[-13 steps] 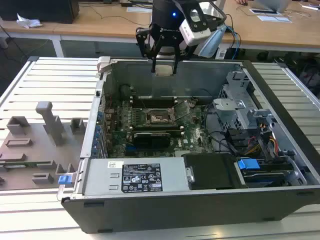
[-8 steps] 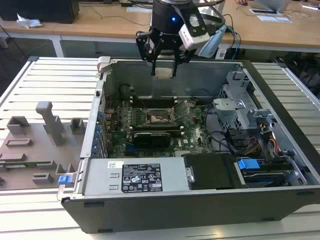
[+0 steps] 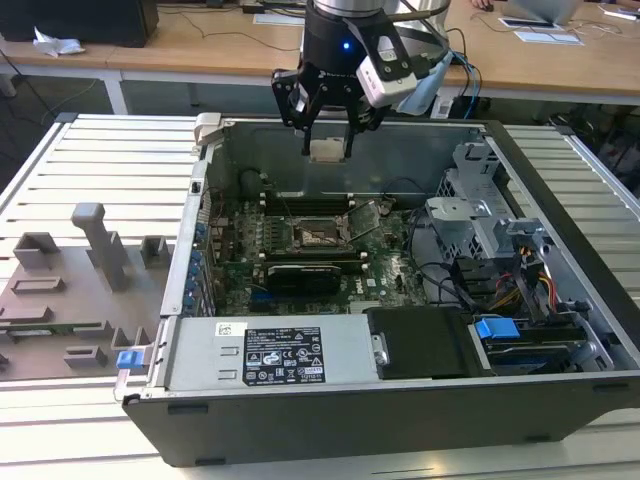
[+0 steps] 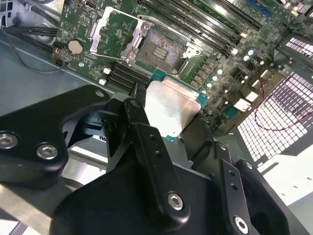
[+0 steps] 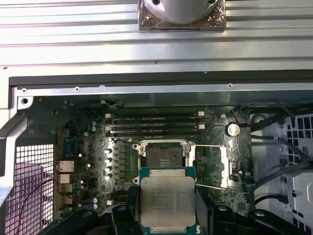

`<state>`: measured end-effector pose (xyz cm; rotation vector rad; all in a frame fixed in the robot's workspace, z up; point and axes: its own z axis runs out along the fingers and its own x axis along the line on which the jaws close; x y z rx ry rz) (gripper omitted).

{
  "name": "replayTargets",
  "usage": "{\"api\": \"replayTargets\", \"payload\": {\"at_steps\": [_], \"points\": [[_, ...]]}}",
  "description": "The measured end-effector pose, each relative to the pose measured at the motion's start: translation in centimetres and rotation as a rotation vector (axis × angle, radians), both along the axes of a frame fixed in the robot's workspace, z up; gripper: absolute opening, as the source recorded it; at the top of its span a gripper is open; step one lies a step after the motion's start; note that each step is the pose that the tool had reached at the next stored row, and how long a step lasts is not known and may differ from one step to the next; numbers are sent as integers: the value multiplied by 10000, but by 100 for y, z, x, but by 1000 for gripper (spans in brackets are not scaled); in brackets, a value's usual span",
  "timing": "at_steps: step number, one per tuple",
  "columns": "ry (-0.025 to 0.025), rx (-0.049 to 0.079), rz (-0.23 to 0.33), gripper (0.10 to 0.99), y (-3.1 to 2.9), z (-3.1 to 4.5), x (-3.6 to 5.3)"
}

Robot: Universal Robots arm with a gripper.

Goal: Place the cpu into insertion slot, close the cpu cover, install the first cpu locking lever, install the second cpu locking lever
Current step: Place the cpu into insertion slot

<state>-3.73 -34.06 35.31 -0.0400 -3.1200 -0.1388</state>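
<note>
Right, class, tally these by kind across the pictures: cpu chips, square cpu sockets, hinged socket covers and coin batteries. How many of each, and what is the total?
cpu, held in the gripper: 1
insertion slot, bare: 1
cpu cover, swung open beside the slot: 1
coin battery: 1
Total: 4

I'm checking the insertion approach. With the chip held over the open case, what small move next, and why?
Probably lower the gripper toward the insertion slot: it holds the cpu well above the board, the slot looks empty, and the cpu cover stands open beside it.
</note>
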Motion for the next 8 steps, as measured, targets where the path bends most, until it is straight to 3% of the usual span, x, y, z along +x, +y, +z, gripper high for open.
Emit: {"api": "replayTargets", "payload": {"at_steps": [8], "points": [[0,-1,0,545,0,-40,0]]}}
